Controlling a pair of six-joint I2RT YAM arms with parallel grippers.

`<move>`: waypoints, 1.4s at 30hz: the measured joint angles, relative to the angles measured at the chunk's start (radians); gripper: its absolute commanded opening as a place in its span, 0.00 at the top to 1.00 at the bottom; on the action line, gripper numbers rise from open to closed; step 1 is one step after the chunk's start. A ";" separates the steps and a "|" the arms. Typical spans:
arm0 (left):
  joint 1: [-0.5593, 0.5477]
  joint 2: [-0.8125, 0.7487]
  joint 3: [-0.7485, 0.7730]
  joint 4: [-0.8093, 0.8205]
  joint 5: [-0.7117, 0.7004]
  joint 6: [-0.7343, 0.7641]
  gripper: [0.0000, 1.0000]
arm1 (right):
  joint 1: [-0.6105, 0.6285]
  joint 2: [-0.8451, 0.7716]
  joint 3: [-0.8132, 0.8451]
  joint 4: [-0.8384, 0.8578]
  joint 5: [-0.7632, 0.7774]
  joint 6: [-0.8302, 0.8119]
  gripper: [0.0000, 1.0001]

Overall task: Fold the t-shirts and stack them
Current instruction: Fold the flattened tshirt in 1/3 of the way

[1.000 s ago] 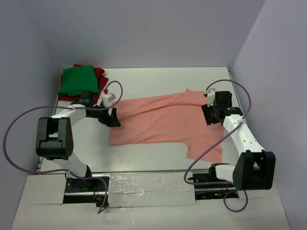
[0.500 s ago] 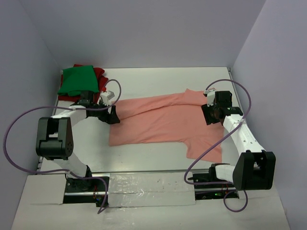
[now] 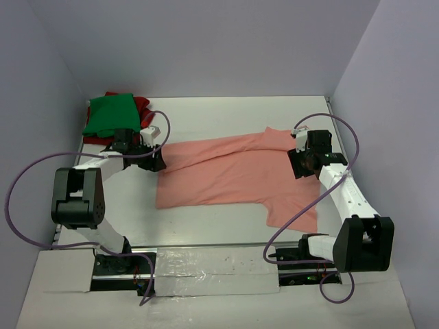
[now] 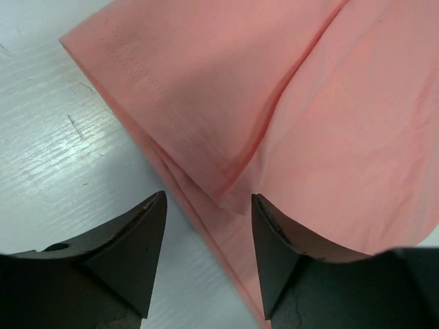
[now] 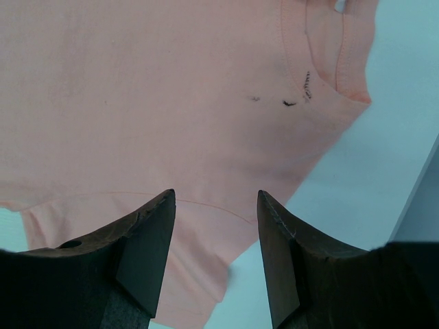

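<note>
The salmon-pink t-shirt [image 3: 226, 175] is shown spread on the surface [image 3: 219, 120], its long axis running left to right. Its left hem corner is straddled by the left claw [image 4: 208, 200], fingers apart. The collar end is overhung by the right claw [image 5: 216, 199], likewise apart. The green t-shirt [image 3: 110, 113] and dark red t-shirt [image 3: 142, 104] are piled far left.

From where I stand, the left arm [image 3: 96, 164] lies low, elbow folded back near its base, forearm reaching out to the right. Its left claw [image 4: 208, 199] points down, jaws parted. The right arm [image 3: 343, 192] stretches away from me. The right claw [image 5: 216, 195] tips downward, jaws apart and seemingly gripping nothing.
</note>
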 measured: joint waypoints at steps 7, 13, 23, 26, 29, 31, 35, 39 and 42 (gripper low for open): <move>-0.004 0.000 0.000 -0.043 0.070 0.043 0.48 | 0.000 0.000 0.000 0.000 0.000 0.000 0.42; -0.023 0.000 0.001 -0.121 0.110 0.098 0.46 | 0.000 0.000 0.000 0.000 -0.006 0.000 0.42; -0.031 0.000 0.000 -0.116 0.090 0.100 0.47 | 0.000 0.000 0.000 -0.002 -0.014 0.000 0.42; -0.032 0.000 -0.004 -0.066 0.055 0.075 0.46 | 0.000 0.000 0.000 -0.003 -0.018 0.000 0.42; -0.032 0.000 -0.009 -0.031 0.020 0.055 0.46 | 0.000 0.000 0.000 -0.003 -0.018 0.000 0.42; -0.033 0.000 -0.009 -0.016 0.005 0.051 0.46 | 0.000 0.000 0.000 -0.003 -0.019 0.000 0.42; -0.038 0.000 -0.009 -0.007 -0.006 0.051 0.46 | 0.000 0.000 0.000 -0.003 -0.019 0.000 0.42; -0.052 0.000 -0.009 -0.008 -0.005 0.055 0.46 | 0.000 0.000 0.000 -0.003 -0.019 -0.001 0.42; -0.062 0.000 -0.009 -0.012 -0.002 0.060 0.47 | 0.000 0.000 0.000 -0.003 -0.019 -0.001 0.41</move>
